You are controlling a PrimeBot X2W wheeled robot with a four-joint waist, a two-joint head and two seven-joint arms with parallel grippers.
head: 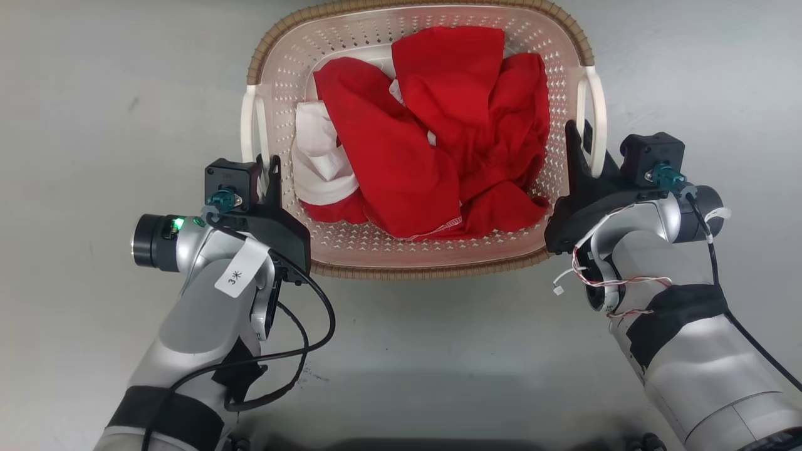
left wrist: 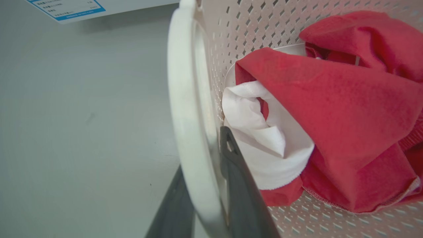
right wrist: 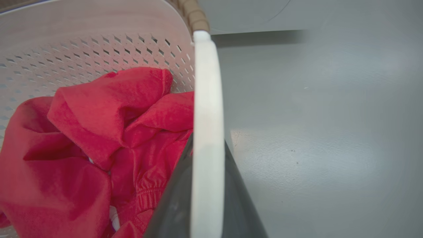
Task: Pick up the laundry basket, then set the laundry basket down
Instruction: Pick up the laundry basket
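Note:
The laundry basket is cream-white and perforated with a brown woven-look rim. It sits at the top middle of the head view, holding red clothes and a white garment. My left gripper is shut on the basket's left loop handle. In the left wrist view the white handle runs between the two dark fingers of my left gripper. My right gripper is shut on the right loop handle, and in the right wrist view that handle passes between the fingers of my right gripper. Whether the basket rests on the floor cannot be told.
Plain grey floor lies all around the basket. A white sheet with a blue border shows at the top left of the left wrist view. A black cable loops off my left forearm. My dark base edges the bottom of the head view.

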